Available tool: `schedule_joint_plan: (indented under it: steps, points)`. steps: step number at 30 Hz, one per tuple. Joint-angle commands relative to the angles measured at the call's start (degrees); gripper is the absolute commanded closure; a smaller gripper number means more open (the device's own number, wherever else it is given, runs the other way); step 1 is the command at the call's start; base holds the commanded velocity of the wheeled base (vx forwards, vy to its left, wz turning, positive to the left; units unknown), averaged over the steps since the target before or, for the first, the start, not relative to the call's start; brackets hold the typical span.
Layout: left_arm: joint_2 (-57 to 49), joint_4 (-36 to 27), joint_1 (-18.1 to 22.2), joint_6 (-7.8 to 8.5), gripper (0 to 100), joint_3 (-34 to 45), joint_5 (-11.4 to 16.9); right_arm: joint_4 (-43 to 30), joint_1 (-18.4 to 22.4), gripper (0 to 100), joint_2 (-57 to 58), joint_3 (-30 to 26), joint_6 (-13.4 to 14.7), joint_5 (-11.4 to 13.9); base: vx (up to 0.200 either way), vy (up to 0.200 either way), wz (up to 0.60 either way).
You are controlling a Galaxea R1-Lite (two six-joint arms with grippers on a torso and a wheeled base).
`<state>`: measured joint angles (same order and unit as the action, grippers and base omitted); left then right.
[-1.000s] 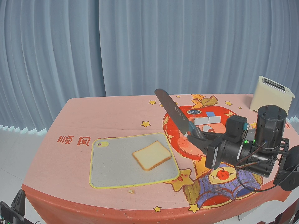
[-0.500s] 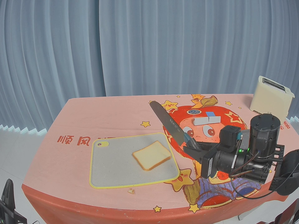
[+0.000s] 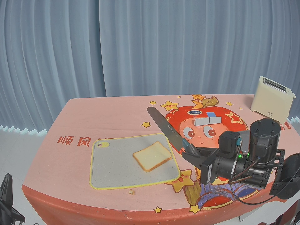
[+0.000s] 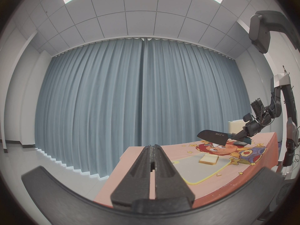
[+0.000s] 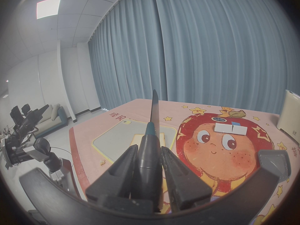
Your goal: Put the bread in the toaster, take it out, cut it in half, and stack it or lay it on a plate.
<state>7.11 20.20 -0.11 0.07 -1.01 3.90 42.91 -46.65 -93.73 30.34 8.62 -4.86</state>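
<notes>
R claw [image 3: 191,150]: clamped on knife [image 3: 164,126] handle. Blade raised and tilted, tip aimed far-left, above tabletop [image 3: 93,119] by far-right corner of cutting board [image 3: 115,166]. Blade is apart from the bread.

Bread [image 3: 152,156]: one whole slice, uncut, lying flat on right part of board.

Toaster [image 3: 272,99]: upright at far-right corner, well apart from board.

L claw [image 4: 152,152]: fingers pressed together, nothing held, positioned off tabletop's left side.

Misc.: grey blocks [image 3: 207,120] on tabletop, far side of R claw. Small crumb [image 3: 132,192] just near of board's near edge.
</notes>
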Motion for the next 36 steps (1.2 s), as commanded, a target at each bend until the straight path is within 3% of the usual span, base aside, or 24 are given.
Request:
schedule_joint_plan:
  steps: [1,4,10,16,20,22,25,28,36]
  points:
    - [9.06,4.23,0.02,0.81,100,-0.31,1.9,-0.28,-0.54,100,-0.4,-0.46,-0.01,-0.06,0.0,0.0,0.0]
    - [14.16,6.43,-0.33,2.21,100,-2.24,3.13,-0.37,-0.72,100,-0.31,-0.55,0.08,-0.06,0.0,0.0,0.0]
    - [20.4,5.99,-0.59,2.48,100,-9.18,8.4,-0.37,-0.63,100,-0.05,-0.46,0.17,-0.06,0.0,0.0,0.0]
    - [28.22,5.99,-0.59,2.48,100,-16.39,10.69,-0.37,-0.46,100,-0.05,-0.46,0.17,0.03,0.0,0.0,0.0]
    - [34.2,6.17,-0.59,3.0,100,-19.73,15.96,-0.37,-0.46,100,-0.13,-0.55,0.17,0.03,0.0,0.0,0.0]
    - [36.57,6.17,-0.59,4.23,100,-20.7,18.51,-0.37,-0.28,100,-0.13,-0.55,0.17,0.12,0.0,0.0,0.0]
    - [40.44,6.61,-0.59,5.46,100,-21.75,19.21,-0.46,-0.1,100,-0.22,-0.55,0.26,0.21,0.0,0.0,0.0]
    - [43.17,6.69,-0.68,5.55,100,-23.33,19.48,-0.46,-0.37,100,-0.49,-0.55,0.96,0.21,0.0,0.0,0.0]
    - [54.06,14.52,-8.77,4.85,100,-25.44,19.21,-0.2,-2.3,100,-1.45,-0.64,1.58,0.03,0.0,0.0,0.0]
